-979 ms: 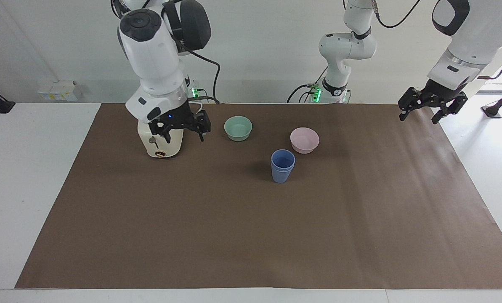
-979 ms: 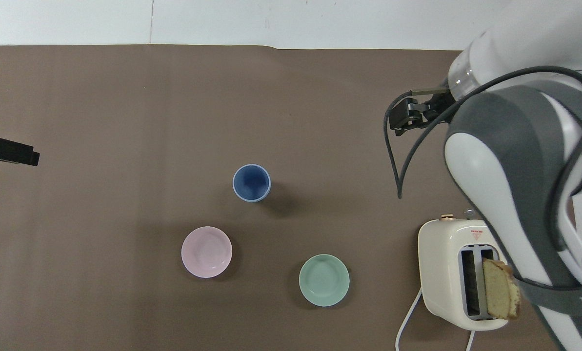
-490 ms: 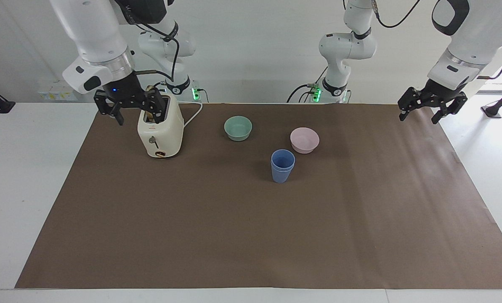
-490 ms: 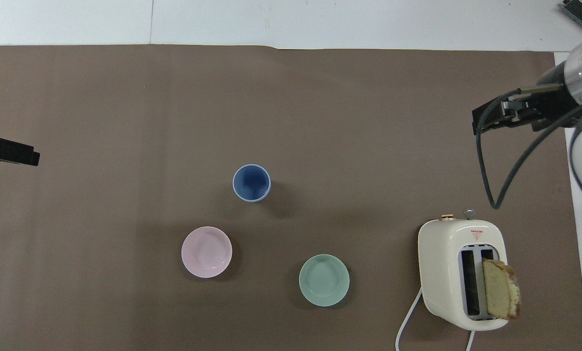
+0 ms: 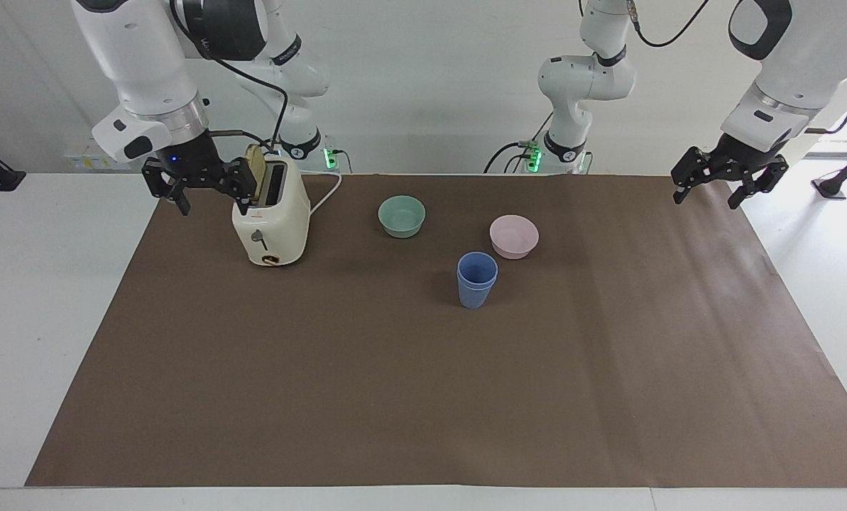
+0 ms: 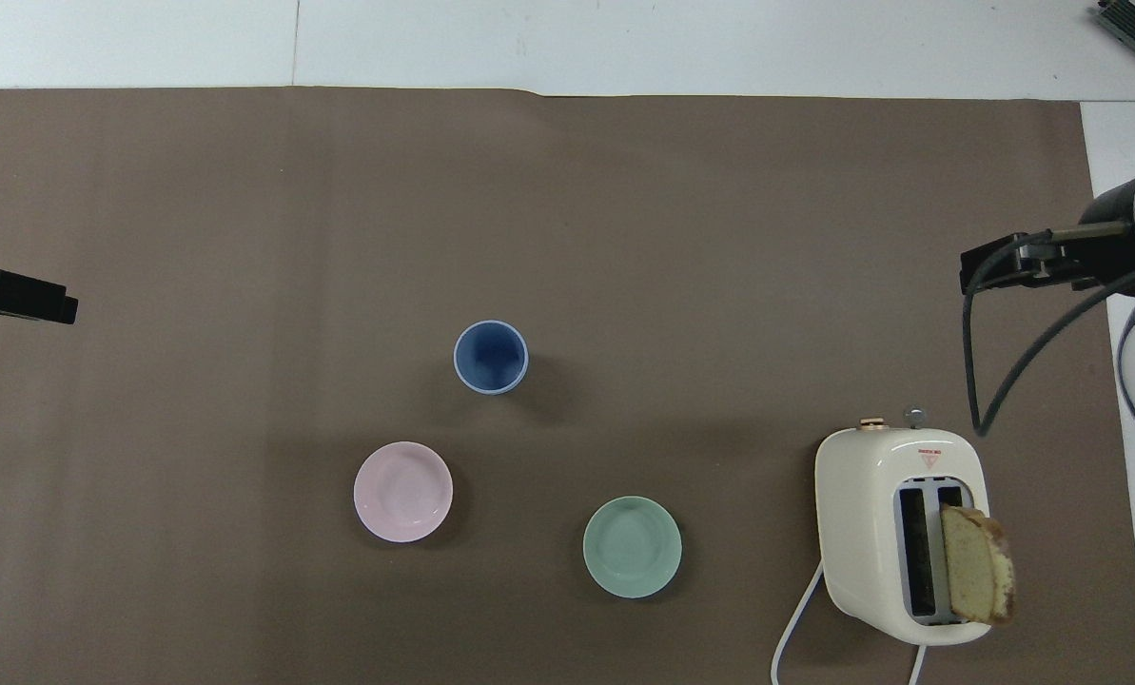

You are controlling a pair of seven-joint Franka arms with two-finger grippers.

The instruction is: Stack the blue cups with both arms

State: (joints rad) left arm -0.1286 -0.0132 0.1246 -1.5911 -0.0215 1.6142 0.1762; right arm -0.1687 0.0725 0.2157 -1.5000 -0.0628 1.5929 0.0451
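Observation:
The two blue cups [image 5: 477, 279] stand nested, one inside the other, upright on the brown mat near its middle, just farther from the robots than the pink bowl; they also show in the overhead view [image 6: 491, 356]. My right gripper [image 5: 210, 197] hangs open and empty in the air beside the toaster, over the mat's edge at the right arm's end; the overhead view shows it too [image 6: 1005, 264]. My left gripper [image 5: 708, 193] waits open and empty over the mat's edge at the left arm's end, and also shows in the overhead view [image 6: 20, 295].
A pink bowl [image 5: 514, 235] and a teal bowl [image 5: 402, 215] sit nearer to the robots than the cups. A cream toaster [image 5: 270, 223] with a slice of bread [image 6: 976, 563] in it stands toward the right arm's end, its cord trailing toward the robots.
My right arm has swung away from in front of the toaster toward its own end of the table, and its gripper now hangs beside the toaster. The cups and left arm have not moved.

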